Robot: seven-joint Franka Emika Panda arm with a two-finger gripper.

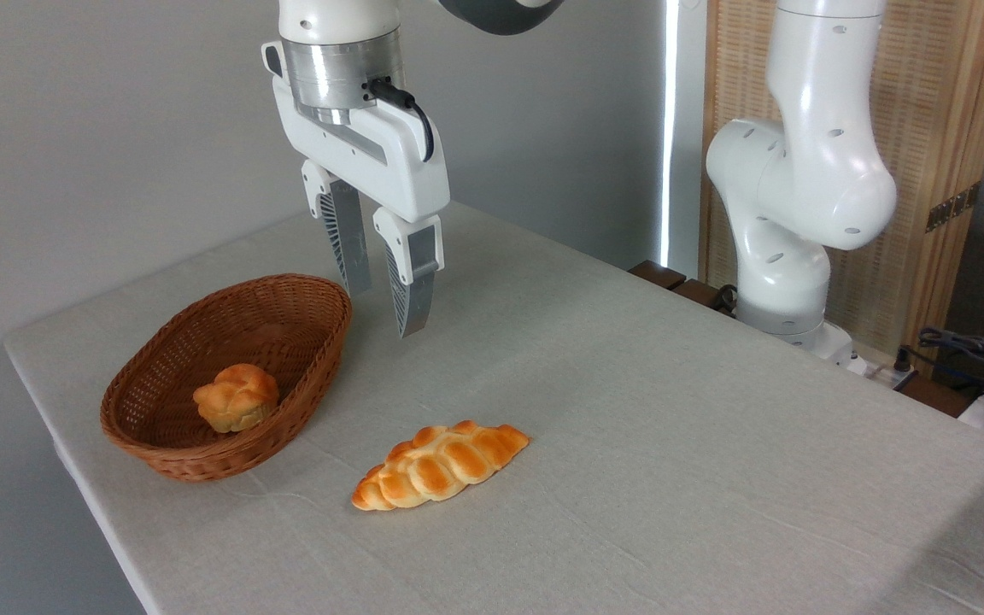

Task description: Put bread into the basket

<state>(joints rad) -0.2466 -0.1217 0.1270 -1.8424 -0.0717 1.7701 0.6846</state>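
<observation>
The bread, a long braided loaf with a golden-orange top, lies flat on the table to the right of the basket. The basket is an oval brown wicker one at the table's left side. My gripper hangs open and empty in the air, just right of the basket's far rim and well above and behind the bread. Its two ribbed fingers point down with a clear gap between them.
A small round knotted roll sits inside the basket. The arm's white base stands at the table's far right edge, with cables beyond it. The table's left edge runs close to the basket.
</observation>
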